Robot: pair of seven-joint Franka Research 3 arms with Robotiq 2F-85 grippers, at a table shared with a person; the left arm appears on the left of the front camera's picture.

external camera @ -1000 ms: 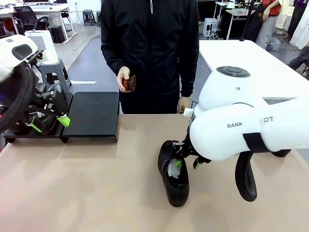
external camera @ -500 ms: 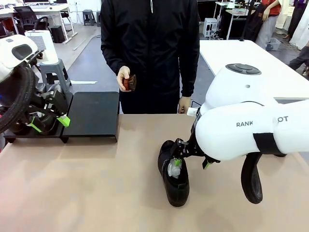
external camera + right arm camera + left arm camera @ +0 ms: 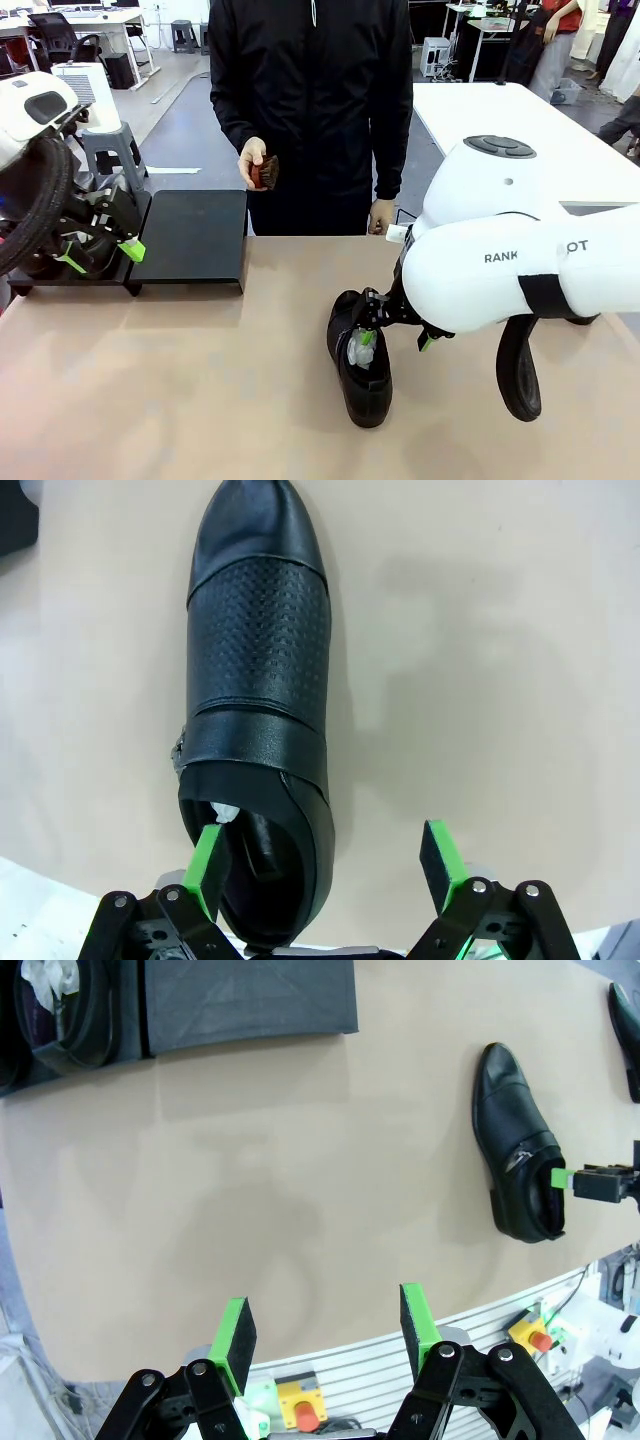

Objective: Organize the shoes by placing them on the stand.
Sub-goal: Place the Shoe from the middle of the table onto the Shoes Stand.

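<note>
A black shoe (image 3: 363, 372) lies on the tan table (image 3: 180, 400), right of the middle, with its toe toward the far edge and white paper (image 3: 357, 350) in its opening. The right gripper (image 3: 395, 340) hangs low over the heel end with its jaws spread wide. In the right wrist view, one green pad (image 3: 208, 865) sits at the shoe's (image 3: 260, 680) opening beside the paper, and the other is over bare table just beside the shoe. One side wall of the heel stands between the pads, and they are not pressed on it.

The stand (image 3: 195, 235) is at the far left of the table, as two low black platforms side by side. The right platform is bare. The left one holds a second shoe (image 3: 70, 1010) stuffed with paper. The left gripper (image 3: 100, 255) hovers over bare table short of the stand, released, with nothing between its pads (image 3: 237, 1330). A third shoe (image 3: 627, 1020) lies at the table's right end.

A person (image 3: 310, 100) in a black jacket stands at the far side, holding a small brown brush (image 3: 266, 172) in one hand.
</note>
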